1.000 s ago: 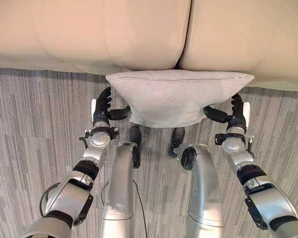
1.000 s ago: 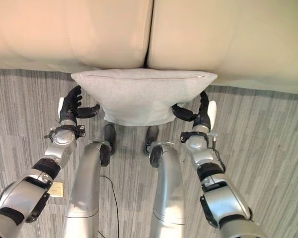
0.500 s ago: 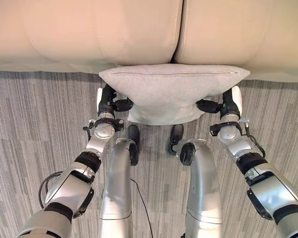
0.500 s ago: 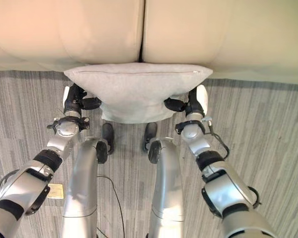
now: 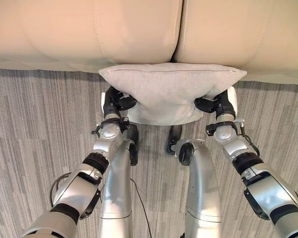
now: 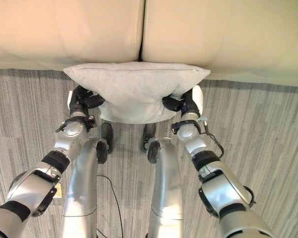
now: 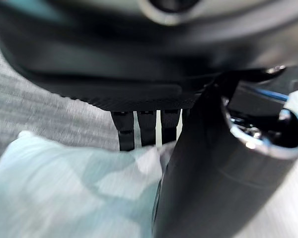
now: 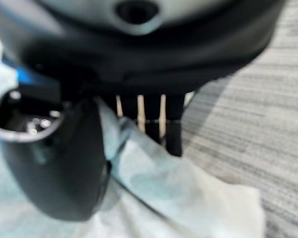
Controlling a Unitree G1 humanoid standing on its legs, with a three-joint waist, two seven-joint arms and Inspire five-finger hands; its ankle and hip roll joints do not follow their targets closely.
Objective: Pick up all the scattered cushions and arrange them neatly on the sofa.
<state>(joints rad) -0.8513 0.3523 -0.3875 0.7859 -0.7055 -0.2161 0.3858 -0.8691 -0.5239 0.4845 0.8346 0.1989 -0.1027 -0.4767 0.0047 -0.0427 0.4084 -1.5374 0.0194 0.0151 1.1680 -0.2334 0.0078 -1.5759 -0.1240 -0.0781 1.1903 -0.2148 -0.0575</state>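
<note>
Since the grey cushion (image 5: 169, 91) is wide and soft, it's being gripped from both sides: left robot hand (image 5: 114, 102) has thumb and fingers closing on one side, right robot hand (image 5: 219, 104) on the other, cloth bunched between thumb and fingers in both wrist views. Cushion still stands on the striped floor (image 5: 35, 124), top edge just at the front of the beige sofa (image 5: 89, 29), centred under the seam between two seat sections. Two-handed hold will likely keep it level for placing on the seat. Not yet resting on the sofa.
</note>
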